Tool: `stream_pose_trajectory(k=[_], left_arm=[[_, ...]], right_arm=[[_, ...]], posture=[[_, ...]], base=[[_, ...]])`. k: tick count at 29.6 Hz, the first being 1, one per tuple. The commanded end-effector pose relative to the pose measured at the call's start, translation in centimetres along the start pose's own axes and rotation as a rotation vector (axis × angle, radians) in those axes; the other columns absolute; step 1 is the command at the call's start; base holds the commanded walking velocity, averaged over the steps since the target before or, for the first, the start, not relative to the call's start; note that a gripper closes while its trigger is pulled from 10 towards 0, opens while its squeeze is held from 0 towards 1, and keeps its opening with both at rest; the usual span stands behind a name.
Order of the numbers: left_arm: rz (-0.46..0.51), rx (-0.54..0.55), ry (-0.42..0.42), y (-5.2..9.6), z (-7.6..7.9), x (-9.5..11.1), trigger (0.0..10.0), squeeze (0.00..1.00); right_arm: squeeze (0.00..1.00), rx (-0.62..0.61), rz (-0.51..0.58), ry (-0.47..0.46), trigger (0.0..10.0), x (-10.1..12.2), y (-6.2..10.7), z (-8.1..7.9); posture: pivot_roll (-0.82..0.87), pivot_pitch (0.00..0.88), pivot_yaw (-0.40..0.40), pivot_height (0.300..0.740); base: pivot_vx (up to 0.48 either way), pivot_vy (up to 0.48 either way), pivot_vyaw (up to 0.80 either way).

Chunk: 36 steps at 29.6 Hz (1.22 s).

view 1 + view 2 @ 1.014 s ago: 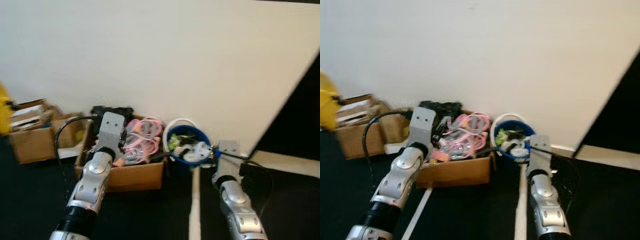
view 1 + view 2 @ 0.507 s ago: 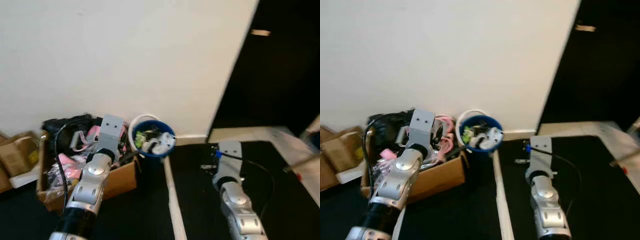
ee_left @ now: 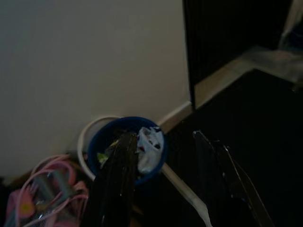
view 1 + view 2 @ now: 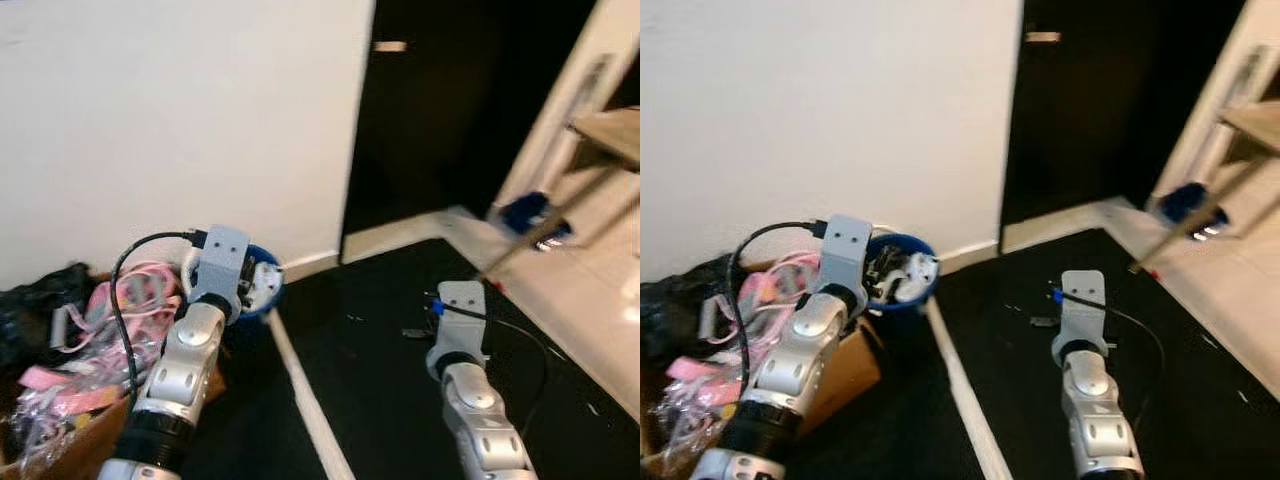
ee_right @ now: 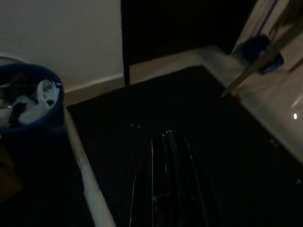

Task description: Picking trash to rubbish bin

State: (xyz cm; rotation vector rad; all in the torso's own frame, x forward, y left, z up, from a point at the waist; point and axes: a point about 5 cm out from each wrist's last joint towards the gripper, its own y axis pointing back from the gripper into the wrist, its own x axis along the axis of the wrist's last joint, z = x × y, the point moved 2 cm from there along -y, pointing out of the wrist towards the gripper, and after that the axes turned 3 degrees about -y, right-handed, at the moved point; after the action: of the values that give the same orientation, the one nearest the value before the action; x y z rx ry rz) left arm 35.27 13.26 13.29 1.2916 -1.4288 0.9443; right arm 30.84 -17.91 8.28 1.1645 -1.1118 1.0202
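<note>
At the foot of the white wall, at about 10 o'clock in the head views, we see the blue bin, already holding crumpled white and green trash. A white hoop stands just behind the bin against the wall. At 8 o'clock, a cardboard box full of pink straps lies just beside the bin.

The left arm reaches toward the bin. In the left wrist view, its fingers are spread wide apart and hold nothing; one finger overlaps the bin's rim, the other extends over the black floor.

The right arm extends at 5 o'clock over the black floor, well apart from the bin. In the right wrist view, its fingers lie pressed together with nothing between them.

A pale strip runs across the floor from the bin toward 6 o'clock. At 12 o'clock we see a dark doorway. At 2 o'clock, a blue object lies on a pale floor beneath a slanted wooden leg.
</note>
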Motion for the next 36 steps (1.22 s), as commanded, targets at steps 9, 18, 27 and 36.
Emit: stream_pose_trajectory(k=[9,18,27,36], left_arm=[[-0.027,-0.01,-0.008,0.05,0.27,-0.72,10.0,0.0],[-0.028,-0.012,-0.006,0.06,0.4,-0.77,10.0,0.0],[-0.031,-0.023,0.0,0.06,0.56,-0.83,10.0,0.0],[-0.033,-0.03,-0.003,0.07,0.59,-0.88,10.0,0.0]], right_arm=[[0.0,-0.015,-0.018,0.006,10.0,-0.25,0.23,0.44],[0.0,-0.016,-0.02,0.006,10.0,-0.27,0.28,0.44],[0.0,-0.018,-0.022,0.004,10.0,-0.28,0.35,0.42],[0.0,-0.016,-0.024,0.002,10.0,-0.33,0.37,0.31]], posture=[[-0.05,0.092,0.067,0.74],[-0.05,0.096,0.067,0.74],[-0.05,0.096,0.069,0.74],[-0.05,0.094,0.07,0.74]], base=[[0.0,0.0,-0.8],[0.0,0.0,-0.8],[0.0,0.0,-0.8],[0.0,0.0,-0.8]])
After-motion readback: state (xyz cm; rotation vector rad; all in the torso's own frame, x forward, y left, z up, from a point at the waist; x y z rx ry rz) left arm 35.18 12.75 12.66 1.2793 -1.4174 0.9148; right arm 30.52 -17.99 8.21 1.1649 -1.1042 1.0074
